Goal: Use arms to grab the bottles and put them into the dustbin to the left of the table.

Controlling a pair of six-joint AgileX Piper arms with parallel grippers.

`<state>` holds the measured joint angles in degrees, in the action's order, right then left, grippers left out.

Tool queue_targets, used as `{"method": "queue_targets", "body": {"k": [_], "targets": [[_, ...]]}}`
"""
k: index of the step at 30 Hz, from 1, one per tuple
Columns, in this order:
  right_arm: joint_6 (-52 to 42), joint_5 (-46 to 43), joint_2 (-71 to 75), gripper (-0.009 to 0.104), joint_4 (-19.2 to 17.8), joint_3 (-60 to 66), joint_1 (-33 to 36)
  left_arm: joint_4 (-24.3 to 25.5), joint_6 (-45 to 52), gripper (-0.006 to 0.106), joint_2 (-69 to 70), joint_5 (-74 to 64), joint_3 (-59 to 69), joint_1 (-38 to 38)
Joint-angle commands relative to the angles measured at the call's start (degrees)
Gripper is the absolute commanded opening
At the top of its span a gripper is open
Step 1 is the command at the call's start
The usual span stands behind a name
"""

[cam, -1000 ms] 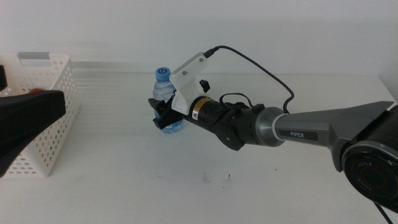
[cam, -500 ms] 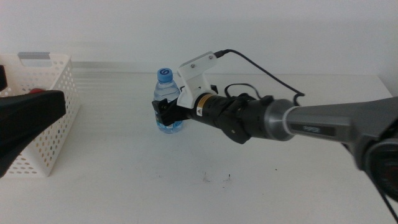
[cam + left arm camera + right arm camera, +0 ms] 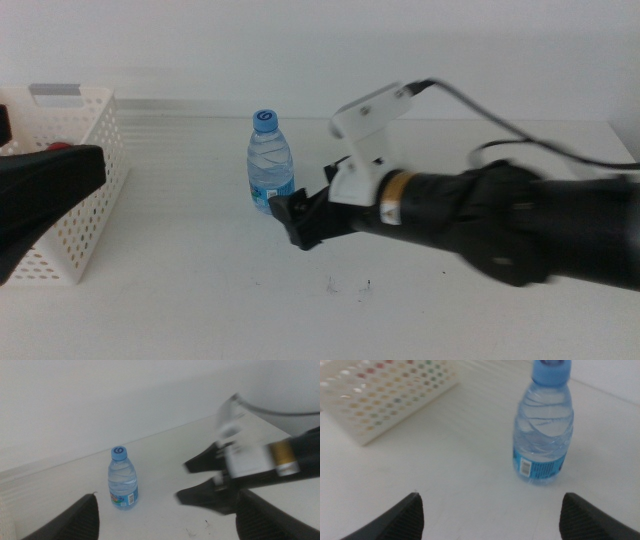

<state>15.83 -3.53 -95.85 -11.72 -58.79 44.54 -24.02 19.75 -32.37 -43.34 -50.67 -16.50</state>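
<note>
Right arm enters from the right side of the middle view and reaches across toward centre, blurred along its dark forearm. Its white wrist housing (image 3: 367, 135) sits above, with a black cable leading off behind. Right gripper (image 3: 296, 217) points left, well above the surface, jaws spread apart. Left gripper (image 3: 45, 190) rests at the left edge, dark and level; its jaws stand wide

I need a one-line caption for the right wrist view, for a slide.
Open right pincer facing the upright blue-capped water bottle on the white table, with the perforated white dustbin beyond.
</note>
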Motion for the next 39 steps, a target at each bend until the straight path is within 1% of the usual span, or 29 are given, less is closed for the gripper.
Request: {"method": "queue_targets", "body": {"k": [1, 2, 6, 8, 10, 14, 18, 19, 24, 25, 29, 36, 39], "targets": [[-0.1, 8.4, 8.7, 0.082, -0.1, 1.6, 1.8, 0.0, -0.2, 0.094, 0.2, 0.7, 0.2, -0.1], [-0.4, 13.0, 11.7, 0.082, -0.1, 1.6, 2.5, 0.0, -0.2, 0.094, 0.2, 0.7, 0.2, -0.1], [-3.4, 25.4, 21.5, 0.082, 0.0, 1.6, 4.8, 0.0, -0.2, 0.094, 0.2, 0.7, 0.2, -0.1], [-6.3, 29.9, 26.3, 0.082, 1.7, 1.6, 5.7, 0.0, -0.2, 0.094, 0.2, 0.7, 0.2, -0.1], [-9.7, 32.5, 30.9, 0.082, 4.5, 1.9, 5.9, 0.0, -0.2, 0.094, 0.2, 0.7, 0.2, -0.1], [-12.6, 35.6, 40.4, 0.082, 5.0, 4.3, 5.9, 0.0, -0.2, 0.094, 0.2, 0.7, 0.2, -0.1], [-14.0, 36.3, 50.2, 0.082, 8.1, 7.6, 5.7, 0.0, -0.2, 0.094, 0.2, 0.7, 0.2, -0.1], [-14.2, 37.2, 52.5, 0.082, 8.3, 8.0, 5.7, 0.0, -0.2, 0.094, 0.2, 0.7, 0.2, -0.1], [-14.2, 40.9, 61.1, 0.082, 8.1, 8.3, 5.7, 0.0, -0.1, 0.094, 0.2, 0.7, 0.2, -0.1], [-14.2, 41.8, 62.3, 0.082, 7.7, 8.0, 5.7, 0.0, -0.1, 0.094, 0.2, 0.7, 0.2, -0.1], [-11.8, 48.0, 63.5, 0.082, 3.3, 4.3, 5.7, 0.0, -0.1, 0.094, 0.2, 0.7, 0.2, -0.1], [-11.3, 48.4, 63.4, 0.082, 1.6, 2.6, 5.7, 0.0, -0.2, 0.094, 0.2, 0.7, 0.2, -0.1], [-11.3, 46.1, 63.4, 0.082, 1.1, 2.6, 5.7, 0.0, -0.2, 0.094, 0.2, 0.7, 0.2, -0.1]]}}
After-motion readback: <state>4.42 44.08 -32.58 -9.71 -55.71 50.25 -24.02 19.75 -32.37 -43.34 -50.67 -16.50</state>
